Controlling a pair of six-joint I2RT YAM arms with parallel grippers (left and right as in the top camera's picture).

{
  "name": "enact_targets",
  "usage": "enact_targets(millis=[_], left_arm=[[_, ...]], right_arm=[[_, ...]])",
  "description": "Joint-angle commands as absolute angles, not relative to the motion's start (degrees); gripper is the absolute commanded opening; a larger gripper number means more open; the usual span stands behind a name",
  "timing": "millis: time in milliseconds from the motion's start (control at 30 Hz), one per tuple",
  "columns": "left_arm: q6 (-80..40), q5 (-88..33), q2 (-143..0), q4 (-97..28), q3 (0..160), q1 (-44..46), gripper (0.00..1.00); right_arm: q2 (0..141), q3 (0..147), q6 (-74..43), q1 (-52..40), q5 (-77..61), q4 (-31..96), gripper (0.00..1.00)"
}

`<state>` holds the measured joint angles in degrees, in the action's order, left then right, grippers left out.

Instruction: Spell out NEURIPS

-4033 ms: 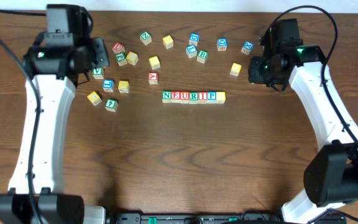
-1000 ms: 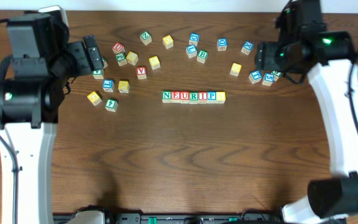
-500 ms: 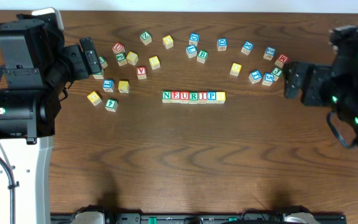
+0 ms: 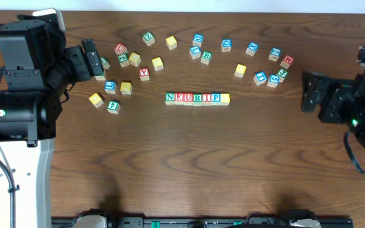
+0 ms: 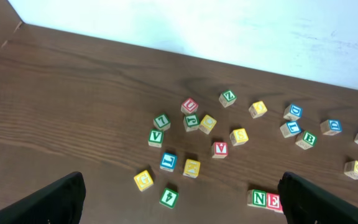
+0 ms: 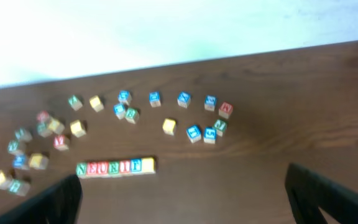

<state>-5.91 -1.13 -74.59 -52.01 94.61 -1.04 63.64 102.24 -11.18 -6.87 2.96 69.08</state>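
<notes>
From overhead, you have the row [image 4: 197,98] lying just toward 12 o'clock of the worktop's [image 4: 182,171] centre. N, E, U, R, I, P read cleanly, cubes touching, and a yellow cube [image 4: 225,98] closes the 3 o'clock end, its letter not legible. The left arm [image 4: 18,107] sits at 9 o'clock, left jaws spread wide and empty, near the loose cubes [image 4: 122,66] at 10 o'clock of the row. The right arm [image 4: 353,114] is off at 3 o'clock, well apart from the row, right jaws likewise wide and empty. Your left wrist view shows its fingers [image 5: 58,200] far apart at the bottom corners, with scattered cubes between them and only the row's N and E at 5 o'clock. Your right wrist view is soft, but its fingers [image 6: 331,196] also stand wide, with the whole row at 8 o'clock and nothing held. I judge the spelling is at its last step or done: seven cubes are in line and neither arm carries one. You should confirm the yellow cube shows an S. If it does, keep both arms clear of the row. If not, take it by its sides without nudging the P beside it, then turn or swap it.
</notes>
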Motion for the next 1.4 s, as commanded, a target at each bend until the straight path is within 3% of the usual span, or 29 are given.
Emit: enact_targets(millis=[0,267,567,967,1367], left_arm=[[-5.6,-0.8,-74.6,-51.9,94.9,-1.3,0.98],[-5.6,-0.8,-74.6,-51.9,94.9,-1.3,0.98],[-5.6,-0.8,-74.6,-51.9,94.9,-1.3,0.98],[-5.6,-0.8,-74.6,-51.9,94.9,-1.3,0.98],[-5.6,-0.8,-74.6,-51.9,94.9,-1.3,0.98]], right_arm=[[60.1,91.7,-9.0,-6.7,3.4,59.2,0.99],[42.0,56.3,-5.7,-4.8,-1.9,26.6,0.99],[20.4,22.9,-5.8,-2.9,-4.9,5.7,0.99],[1.2,0.6,-6.8,-3.0,-6.0,-0.4,0.99],[0.3,0.3,-6.4,-2.5,-5.1,3.9,0.99]])
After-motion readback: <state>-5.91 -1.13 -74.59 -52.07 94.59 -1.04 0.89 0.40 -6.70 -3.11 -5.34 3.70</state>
